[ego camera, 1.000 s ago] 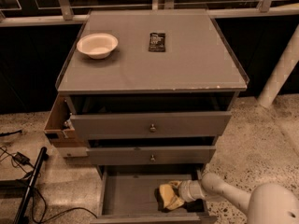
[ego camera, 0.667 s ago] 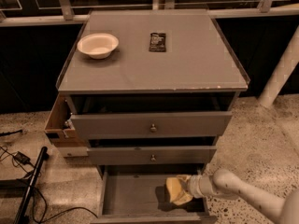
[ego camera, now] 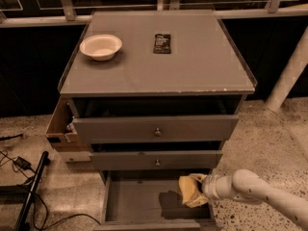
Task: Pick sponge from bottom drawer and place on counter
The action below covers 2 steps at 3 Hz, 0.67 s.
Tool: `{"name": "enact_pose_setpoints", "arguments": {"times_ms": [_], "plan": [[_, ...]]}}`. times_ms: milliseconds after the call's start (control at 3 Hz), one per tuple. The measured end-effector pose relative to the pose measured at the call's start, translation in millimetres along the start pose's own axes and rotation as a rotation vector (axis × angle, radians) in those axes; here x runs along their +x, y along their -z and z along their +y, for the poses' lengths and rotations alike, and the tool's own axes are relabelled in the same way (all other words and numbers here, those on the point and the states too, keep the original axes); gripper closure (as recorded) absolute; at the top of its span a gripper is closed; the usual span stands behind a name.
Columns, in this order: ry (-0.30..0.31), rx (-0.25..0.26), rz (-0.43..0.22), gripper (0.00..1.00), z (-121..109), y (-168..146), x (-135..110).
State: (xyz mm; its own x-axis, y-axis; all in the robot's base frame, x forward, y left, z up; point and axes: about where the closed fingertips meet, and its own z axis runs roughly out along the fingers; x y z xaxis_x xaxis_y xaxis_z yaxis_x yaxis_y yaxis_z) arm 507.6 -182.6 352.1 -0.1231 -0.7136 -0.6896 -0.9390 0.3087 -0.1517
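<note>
The pale yellow sponge (ego camera: pixel 190 190) hangs above the right side of the open bottom drawer (ego camera: pixel 139 203), with its shadow on the drawer floor. My gripper (ego camera: pixel 198 190) comes in from the lower right on a white arm and is shut on the sponge; its fingers are mostly hidden behind it. The grey counter (ego camera: pixel 159 57) lies above, on top of the cabinet.
A white bowl (ego camera: pixel 100 46) and a black packet (ego camera: pixel 162 43) lie on the counter. Two knobbed drawers (ego camera: pixel 156 129) stand partly open above the bottom one. A brown box (ego camera: pixel 60 129) stands at the cabinet's left side. Cables and a black bar (ego camera: pixel 29 191) lie on the floor left.
The sponge has been lifted off the drawer floor and moved up and to the right with my gripper. My arm has drawn back toward the right.
</note>
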Motion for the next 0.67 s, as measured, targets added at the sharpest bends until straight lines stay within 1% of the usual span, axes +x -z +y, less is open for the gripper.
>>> {"name": "enact_pose_setpoints", "arguments": {"times_ms": [333,667], "plan": [[0.000,0.000,0.000,1.00,0.0,0.0,0.0],[0.004,0.005,-0.010,1.00,-2.7,27.7,-25.7]]}}
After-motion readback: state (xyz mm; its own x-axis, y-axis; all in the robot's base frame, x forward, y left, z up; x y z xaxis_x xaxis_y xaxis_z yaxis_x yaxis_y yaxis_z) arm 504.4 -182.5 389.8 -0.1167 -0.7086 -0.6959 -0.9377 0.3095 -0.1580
